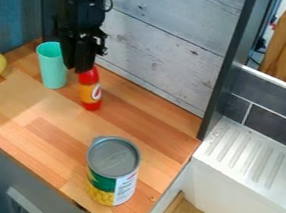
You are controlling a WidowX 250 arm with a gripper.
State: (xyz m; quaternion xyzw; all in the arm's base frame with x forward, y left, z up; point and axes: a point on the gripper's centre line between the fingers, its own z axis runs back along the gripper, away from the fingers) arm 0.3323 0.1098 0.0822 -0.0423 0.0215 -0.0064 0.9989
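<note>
Red bottle (pixel 89 95) — upright, top partly behind the jaws

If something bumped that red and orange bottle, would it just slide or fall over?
The red and orange bottle stands upright and is tall and narrow, so a push near its top would probably tip it. Its sides look rounded, so it might roll once down. Its surface appears smooth, perhaps a little slippery.
</note>
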